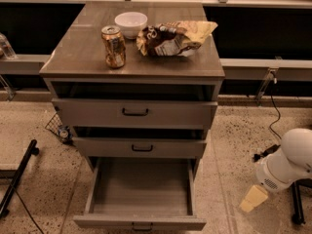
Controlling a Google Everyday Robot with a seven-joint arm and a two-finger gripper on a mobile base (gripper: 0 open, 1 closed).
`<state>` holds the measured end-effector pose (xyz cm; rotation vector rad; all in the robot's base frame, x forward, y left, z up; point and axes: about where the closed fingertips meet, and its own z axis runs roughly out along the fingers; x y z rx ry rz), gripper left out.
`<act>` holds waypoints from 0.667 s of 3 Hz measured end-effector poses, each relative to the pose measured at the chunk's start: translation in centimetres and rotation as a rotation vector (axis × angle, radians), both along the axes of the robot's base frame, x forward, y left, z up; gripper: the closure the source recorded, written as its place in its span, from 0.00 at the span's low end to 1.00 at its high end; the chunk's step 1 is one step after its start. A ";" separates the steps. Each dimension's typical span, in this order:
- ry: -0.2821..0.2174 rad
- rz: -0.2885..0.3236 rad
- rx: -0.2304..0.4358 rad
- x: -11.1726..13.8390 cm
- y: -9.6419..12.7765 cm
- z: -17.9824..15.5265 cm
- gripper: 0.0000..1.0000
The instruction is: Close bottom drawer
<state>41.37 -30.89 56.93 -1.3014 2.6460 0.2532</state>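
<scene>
Cabinet scene, left to right. Up and far left of the jaws, a soda can (113, 47), a white bowl (130, 23) and a crumpled snack bag (174, 37) stand on the table (78, 62). Left of the jaws, well apart, the bottom drawer (141, 191) is pulled fully out, its grey interior exposed. The gripper (253, 199) hangs low at lower right above the speckled floor; released or clenched cannot be told.
</scene>
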 end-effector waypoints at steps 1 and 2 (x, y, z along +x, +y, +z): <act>0.049 0.005 0.014 -0.1 -0.3 -2.0 0.00; 0.125 -0.001 0.074 -1.8 -0.8 -7.6 0.00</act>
